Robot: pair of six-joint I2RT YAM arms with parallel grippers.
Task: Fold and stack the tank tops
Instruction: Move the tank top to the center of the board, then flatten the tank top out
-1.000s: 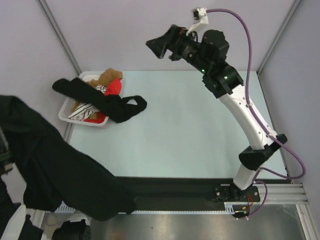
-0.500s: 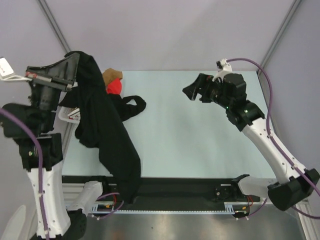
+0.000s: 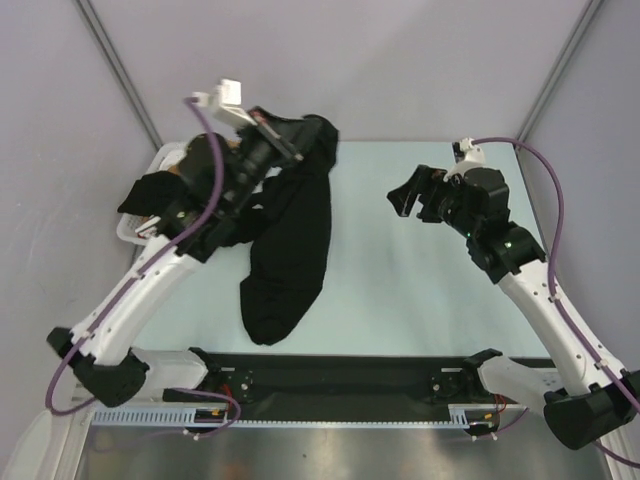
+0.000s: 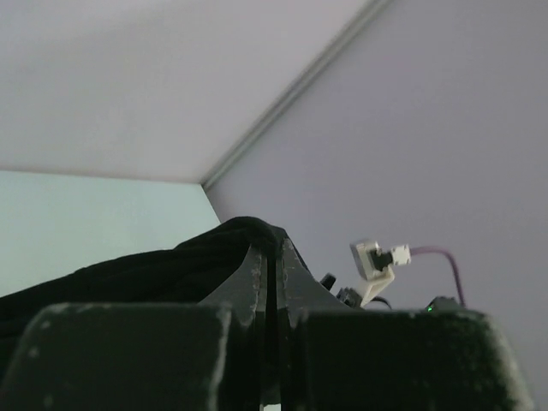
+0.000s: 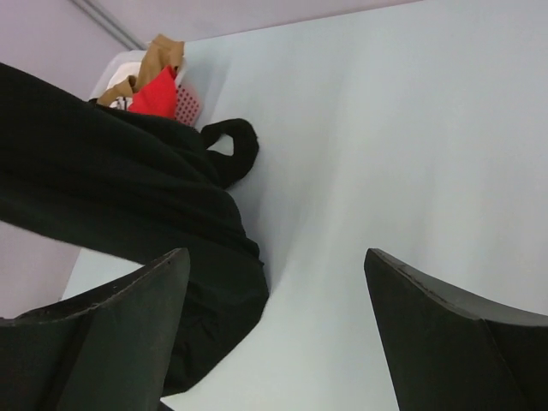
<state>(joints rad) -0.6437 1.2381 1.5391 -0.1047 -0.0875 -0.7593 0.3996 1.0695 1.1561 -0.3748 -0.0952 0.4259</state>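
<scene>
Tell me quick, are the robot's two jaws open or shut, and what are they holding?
Left gripper: jaws shut on the black tank top.
Right gripper: jaws open, holding nothing.

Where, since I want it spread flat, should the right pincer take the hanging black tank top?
Probably its raised right edge just below the left pincer, approached from the right: the black tank top hangs there clear of the table, facing the open right pincer.

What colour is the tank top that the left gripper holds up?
Plain black tank top, pinched in the left gripper; the top external view shows it best.
</scene>
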